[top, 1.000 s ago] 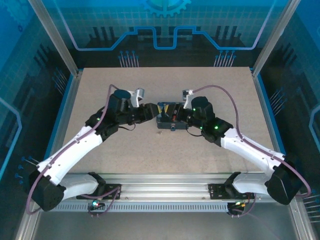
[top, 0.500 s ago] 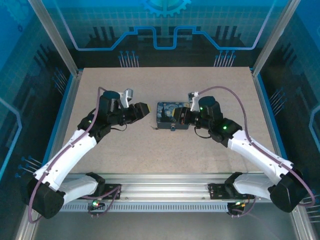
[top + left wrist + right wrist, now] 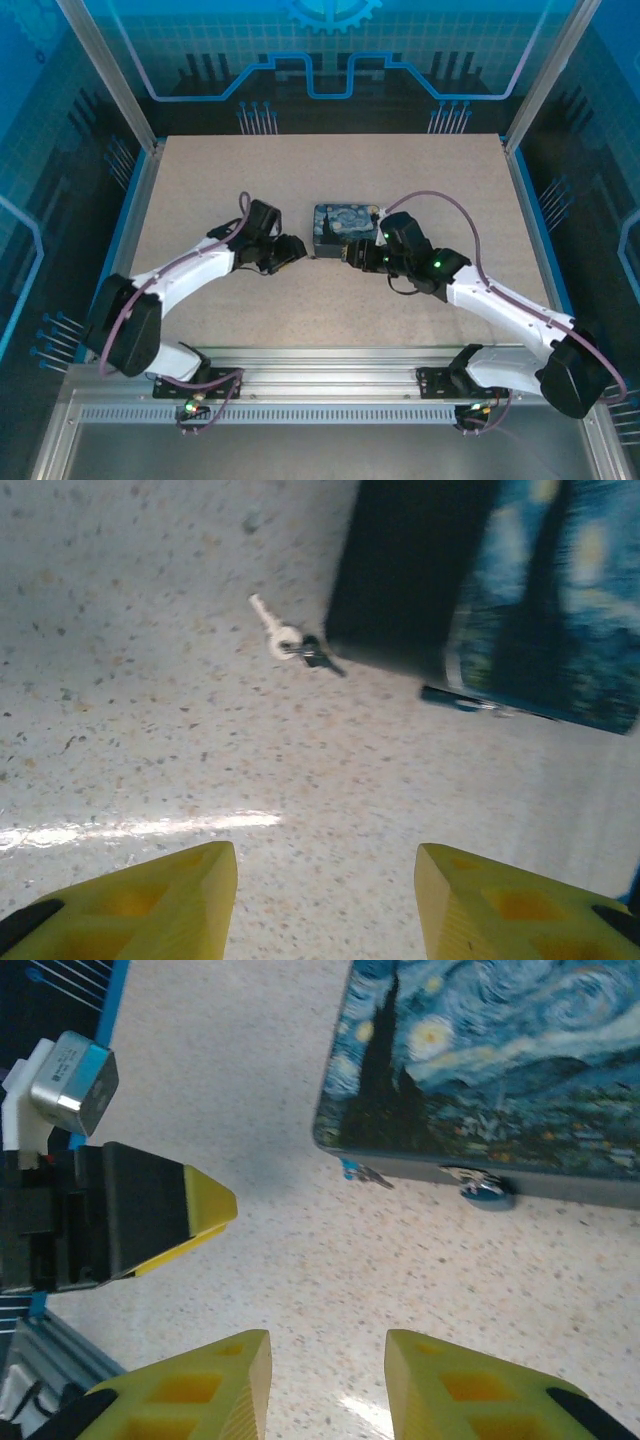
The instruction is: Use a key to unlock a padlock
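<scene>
Key (image 3: 292, 643): laid flat on the table (image 3: 150, 730), just beside a corner of the tin (image 3: 545, 590). Contact with the tin cannot be told. A pale blade and a small dark piece are made out, both blurred.
Same key (image 3: 366, 1173), right wrist view: seen as a small dark sliver at the tin's corner. The detail is too small to read.
Left gripper (image 3: 325, 895): jaws held apart, only table surface between them. It is aimed toward the key and apart from it.
Right gripper (image 3: 328, 1380): jaws held apart, nothing held. It is near the tin's front wall, not touching.
Tin: lid down, contents hidden. It is cut off at the frame edge in both wrist views.
Fitting (image 3: 487, 1190): a small round piece on the tin's front wall. Its type cannot be told.
Open room: in the top view, bare table is seen behind and at the left side of the tin. The grippers are set left and right of its front.
</scene>
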Tool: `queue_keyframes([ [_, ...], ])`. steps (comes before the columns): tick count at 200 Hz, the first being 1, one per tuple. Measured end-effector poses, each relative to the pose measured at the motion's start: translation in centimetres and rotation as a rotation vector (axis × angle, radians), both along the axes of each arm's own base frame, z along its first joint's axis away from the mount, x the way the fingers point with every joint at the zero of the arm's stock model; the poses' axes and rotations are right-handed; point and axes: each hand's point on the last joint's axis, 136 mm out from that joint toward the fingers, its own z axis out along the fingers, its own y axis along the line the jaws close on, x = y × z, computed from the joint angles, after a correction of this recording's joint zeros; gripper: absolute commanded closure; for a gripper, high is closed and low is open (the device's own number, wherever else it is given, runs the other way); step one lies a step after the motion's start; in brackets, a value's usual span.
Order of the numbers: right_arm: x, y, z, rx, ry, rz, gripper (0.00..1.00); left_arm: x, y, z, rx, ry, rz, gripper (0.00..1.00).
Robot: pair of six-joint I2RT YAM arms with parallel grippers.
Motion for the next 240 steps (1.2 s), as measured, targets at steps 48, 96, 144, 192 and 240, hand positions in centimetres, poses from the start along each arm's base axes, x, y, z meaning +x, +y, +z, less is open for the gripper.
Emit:
queue_keyframes([
  [48,-0.6,-1.4,0.5,-0.007,-0.031,-0.035,0.60,1.9,-1.3,-3.2,0.086,0.066,0.010,0.58],
  [96,-1.1,-2.3,-0.1,-0.015,-0.035,-0.049,0.60,3.1,-1.7,-4.9,0.176,0.069,-0.013,0.57],
  [144,-1.4,-3.0,-0.5,-0.015,-0.027,-0.064,0.60,3.7,-1.5,-6.1,0.245,0.076,-0.029,0.57],
  [192,-1.3,-3.4,-0.3,-0.007,-0.034,-0.078,0.60,4.8,-1.8,-6.1,0.275,0.061,-0.033,0.57],
  [240,-1.5,-3.9,-1.2,-0.013,-0.016,-0.093,0.60,4.9,-2.0,-6.9,0.306,0.068,-0.044,0.61],
])
